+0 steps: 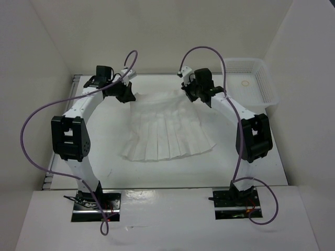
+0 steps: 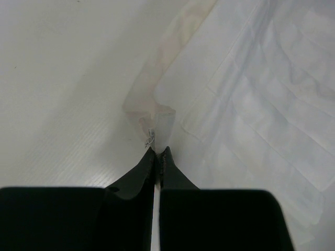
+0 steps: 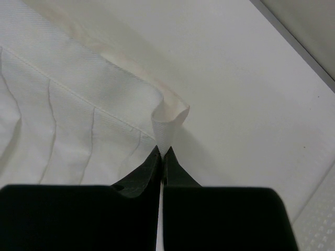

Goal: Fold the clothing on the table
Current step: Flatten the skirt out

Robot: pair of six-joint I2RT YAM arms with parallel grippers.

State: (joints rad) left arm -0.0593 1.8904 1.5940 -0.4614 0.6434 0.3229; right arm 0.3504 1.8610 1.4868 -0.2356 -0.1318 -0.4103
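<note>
The clothing (image 1: 167, 130), a white pleated skirt, lies spread on the table (image 1: 251, 167) with its flared hem toward the arm bases and its waistband at the far side. My left gripper (image 1: 127, 94) is shut on the waistband's left corner (image 2: 157, 117), pinching a small fold of fabric with a tag. At the waistband's right corner (image 3: 170, 117), my right gripper (image 1: 197, 95) is shut too, with the cloth curled up just past its fingertips (image 3: 153, 159). Both corners are held well above the tabletop.
A white perforated basket (image 1: 250, 83) stands at the back right corner, close to the right arm's elbow. White walls enclose the table at the left, back and right. Purple cables loop above both arms.
</note>
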